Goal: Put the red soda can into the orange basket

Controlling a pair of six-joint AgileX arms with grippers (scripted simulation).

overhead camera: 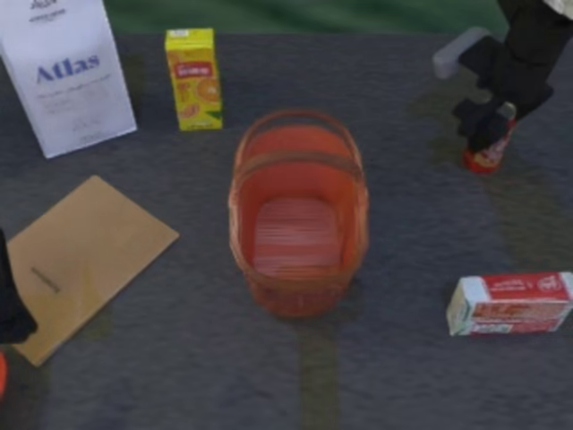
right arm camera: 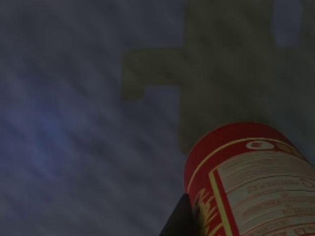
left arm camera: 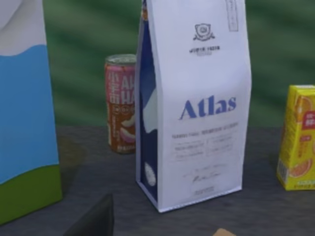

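Top view: our right gripper (overhead camera: 489, 134) sits over the red soda can (overhead camera: 488, 154) at the table's right rear, the can's lower part showing beneath the dark fingers. The can looks pinched, probably lifted. The orange basket (overhead camera: 300, 210) stands mid-table, well apart to the left. Our left arm is parked at the left edge.
Left wrist view: only bystanders, including an Atlas bag (left arm camera: 197, 103) and a yellow juice box (left arm camera: 298, 137).
Right wrist view: the can (right arm camera: 251, 182) fills the corner, close against one dark finger.
Step advice: we judge a straight lift, then carry over the handles before lowering.

Atlas bag (overhead camera: 67, 76), juice box (overhead camera: 193, 78), probably cardboard sheet (overhead camera: 85, 260), carton (overhead camera: 510, 304).
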